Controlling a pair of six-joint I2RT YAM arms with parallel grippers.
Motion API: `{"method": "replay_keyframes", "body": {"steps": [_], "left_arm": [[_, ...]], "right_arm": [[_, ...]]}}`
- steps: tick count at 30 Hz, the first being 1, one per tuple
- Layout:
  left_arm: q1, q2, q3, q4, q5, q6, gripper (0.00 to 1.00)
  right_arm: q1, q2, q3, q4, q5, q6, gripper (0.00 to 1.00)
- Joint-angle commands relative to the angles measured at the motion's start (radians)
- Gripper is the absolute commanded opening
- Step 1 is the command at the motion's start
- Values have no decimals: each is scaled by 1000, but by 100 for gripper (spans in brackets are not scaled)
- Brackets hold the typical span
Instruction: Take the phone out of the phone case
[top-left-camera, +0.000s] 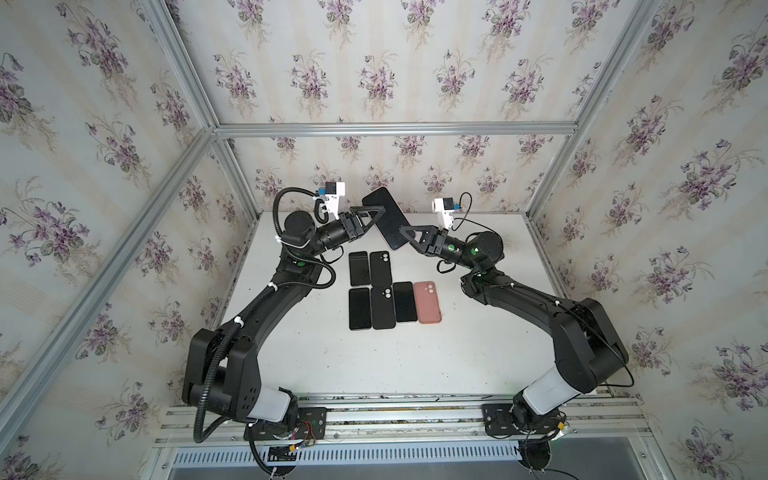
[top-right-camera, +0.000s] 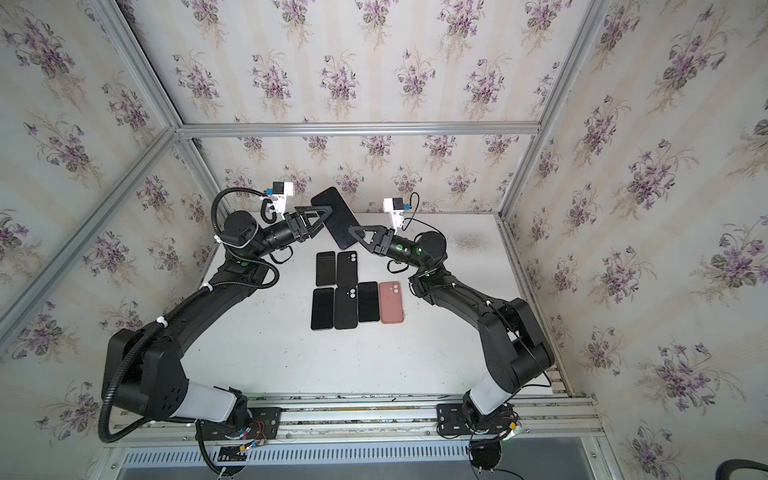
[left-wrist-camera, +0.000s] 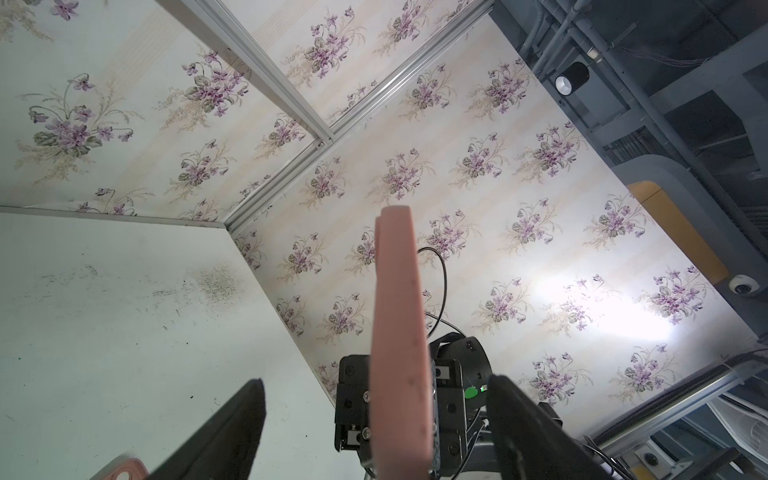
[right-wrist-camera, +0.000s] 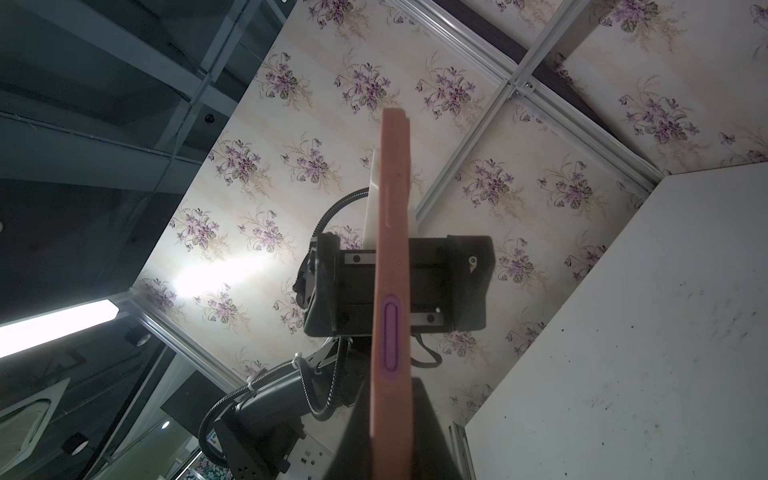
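the right claw (top-left-camera: 405, 233) is pinching the phone case (top-left-camera: 380, 240), its two fingers pressed together on the lower end and holding it in the air above the table (top-left-camera: 478, 332). the phone (top-left-camera: 384, 216) sits in the case, its dark screen facing up and tilted in both top views (top-right-camera: 334, 216), with a thin pink rim showing along the edge nearest the right claw.

the left claw (top-left-camera: 375, 212) is spread wide at the phone's other long side. in the left wrist view its fingers (left-wrist-camera: 232, 436) stand well apart, one on each side of the pink case (left-wrist-camera: 399, 332), which runs edge-on straight out between them; neither finger clearly touches it. the body of the right claw (left-wrist-camera: 353, 399) shows just behind the case there.

in the right wrist view the case (right-wrist-camera: 392, 249) rises edge-on from between the right claw's dark fingers (right-wrist-camera: 428, 436), with a long side button (right-wrist-camera: 390, 336) close to the grip and the left claw's body (right-wrist-camera: 449, 282) directly beyond it.

on the table below both claws lie five dark phones and cases (top-left-camera: 370, 291) in two neat rows, and a spare pink case (top-left-camera: 428, 302) at the end of the nearer row, on the right claw's side.
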Motion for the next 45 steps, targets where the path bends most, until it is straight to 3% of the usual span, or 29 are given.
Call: {"method": "replay_keyframes", "body": {"steps": [1, 9, 18, 19, 21, 23, 26, 29, 37, 45], "left_arm": [[10, 11, 17, 56, 48, -26, 81], [18, 43, 52, 43, 77, -31, 56], [27, 39, 41, 34, 85, -43, 19], [27, 39, 45, 34, 84, -49, 16], [33, 34, 59, 27, 58, -73, 9], [42, 26, 81, 18, 13, -111, 4], [47, 11, 139, -7, -81, -169, 1], [46, -7, 178, -18, -192, -235, 1], [24, 23, 248, -9, -292, -363, 0], [-23, 44, 223, 35, -320, -417, 0]], "right_arm": [[-1, -15, -5, 53, -24, 7, 0], [-1, -15, -15, 52, -35, 4, 0], [-3, -18, -21, 41, -25, -12, 2], [-2, -23, -18, 27, -24, -21, 11], [-2, -47, -22, -14, -2, -58, 40], [-2, -88, -42, -54, 50, -114, 57], [0, -170, -81, -149, 170, -197, 72], [9, -226, -85, -201, 234, -230, 77], [108, -267, -72, -178, 343, -262, 78], [127, -205, -18, -119, 349, -231, 74]]}}
